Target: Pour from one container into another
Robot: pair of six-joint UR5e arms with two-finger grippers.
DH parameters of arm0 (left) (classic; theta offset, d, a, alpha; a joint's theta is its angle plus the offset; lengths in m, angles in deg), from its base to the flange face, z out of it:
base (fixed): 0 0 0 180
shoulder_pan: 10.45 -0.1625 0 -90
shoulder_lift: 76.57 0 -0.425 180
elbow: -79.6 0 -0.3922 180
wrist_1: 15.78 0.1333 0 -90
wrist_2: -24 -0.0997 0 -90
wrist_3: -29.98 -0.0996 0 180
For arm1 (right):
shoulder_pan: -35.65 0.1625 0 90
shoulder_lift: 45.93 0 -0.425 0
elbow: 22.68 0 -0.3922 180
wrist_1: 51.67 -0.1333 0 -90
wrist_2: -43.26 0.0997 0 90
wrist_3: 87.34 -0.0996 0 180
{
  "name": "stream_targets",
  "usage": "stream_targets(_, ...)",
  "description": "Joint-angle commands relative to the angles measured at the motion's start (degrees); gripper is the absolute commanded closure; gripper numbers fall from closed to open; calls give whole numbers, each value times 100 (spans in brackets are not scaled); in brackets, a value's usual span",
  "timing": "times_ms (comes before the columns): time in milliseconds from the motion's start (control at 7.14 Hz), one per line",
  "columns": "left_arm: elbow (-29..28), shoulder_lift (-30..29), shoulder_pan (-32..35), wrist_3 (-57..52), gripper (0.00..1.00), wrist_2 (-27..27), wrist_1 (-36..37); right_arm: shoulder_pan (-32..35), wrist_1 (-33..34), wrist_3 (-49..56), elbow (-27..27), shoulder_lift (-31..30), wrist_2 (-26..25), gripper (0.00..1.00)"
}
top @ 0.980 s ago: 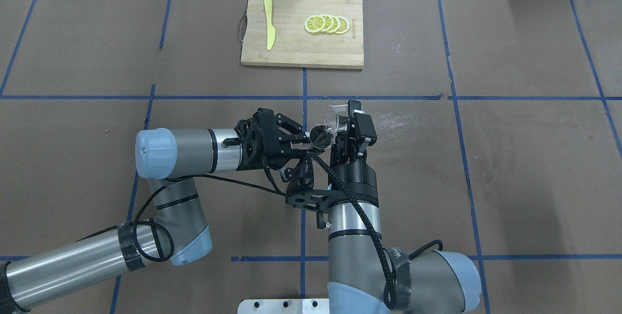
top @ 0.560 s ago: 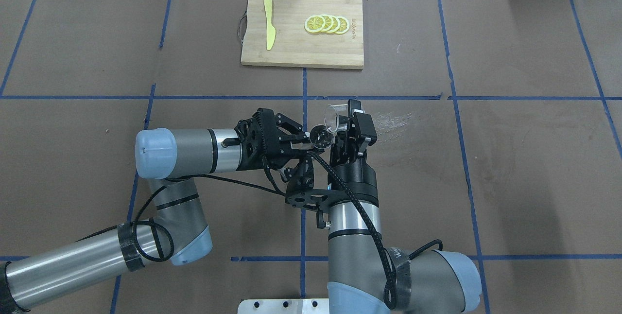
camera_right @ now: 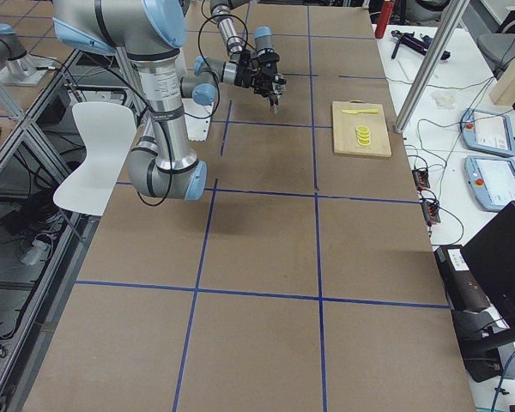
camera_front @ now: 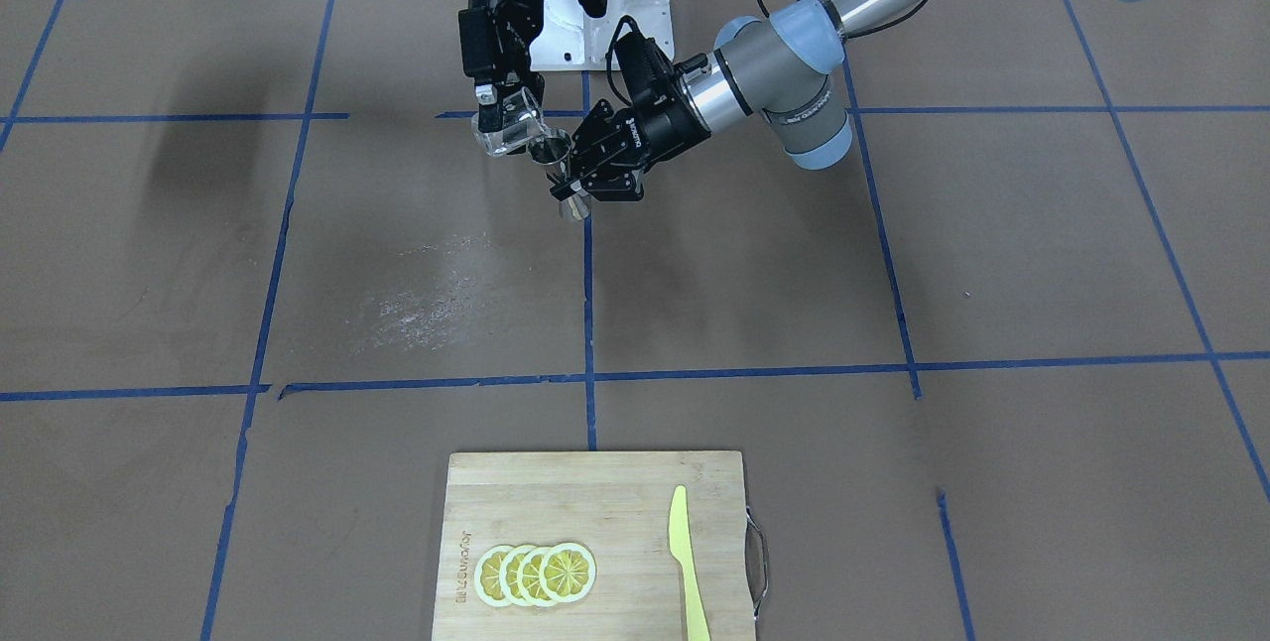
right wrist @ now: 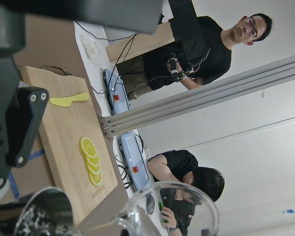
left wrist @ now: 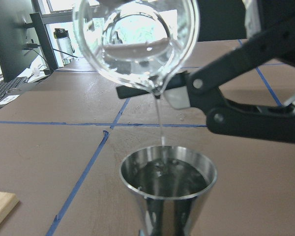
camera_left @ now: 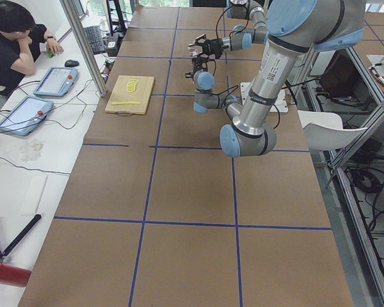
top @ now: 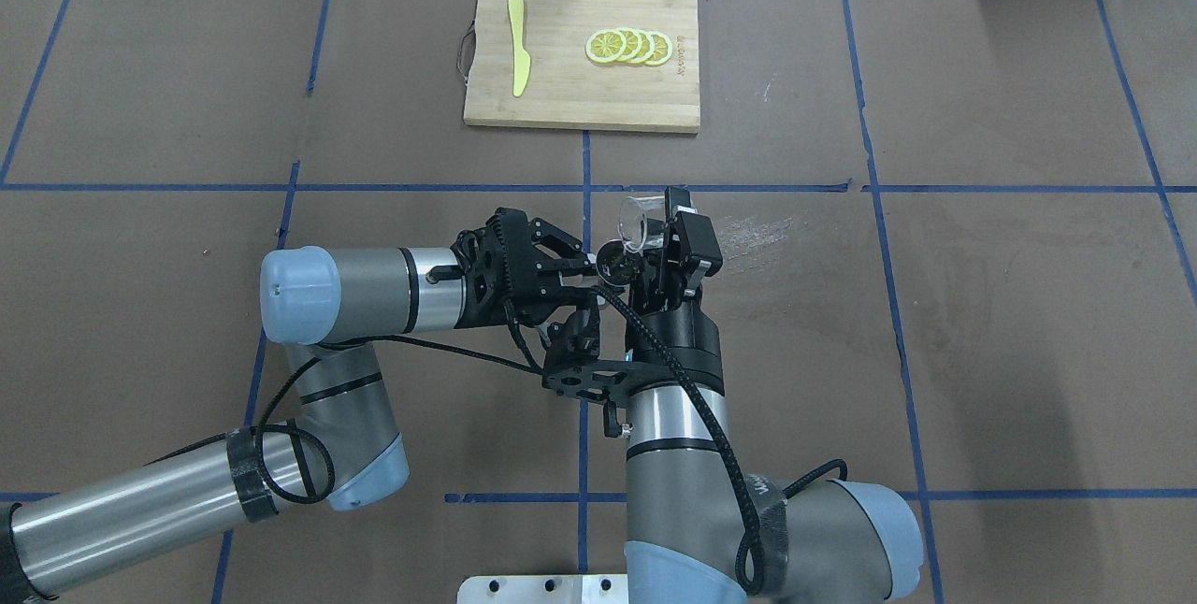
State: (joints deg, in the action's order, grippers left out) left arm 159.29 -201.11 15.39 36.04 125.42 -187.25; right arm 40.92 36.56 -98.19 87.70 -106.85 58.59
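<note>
My right gripper is shut on the small clear glass cup, which it holds tipped above the table with its lip over the steel jigger. My left gripper is shut on the jigger's waist and keeps it upright. In the left wrist view a thin stream runs from the cup into the jigger, which holds liquid. The front view shows the cup leaning toward the jigger, both in the air.
A wooden cutting board at the table's far side carries lemon slices and a yellow knife. A pale scuffed patch marks the paper right of the grippers. Operators are beyond the far edge.
The right wrist has shifted slightly left and the cup has tipped a little further over the jigger. The left arm and the jigger have stayed where they were.
</note>
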Motion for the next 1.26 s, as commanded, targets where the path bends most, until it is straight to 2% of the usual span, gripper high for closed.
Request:
stream_targets(0, 12, 0, 0, 0, 100, 0, 0, 9, -43, -57, 132, 2, 41, 100)
stream_targets(420, 38, 0, 0, 0, 100, 0, 0, 79, -61, -407, 317, -7, 409, 100)
stream_targets(1120, 47, 26, 9, 70, 100, 0, 0, 412, -61, -1884, 484, -138, 1138, 100)
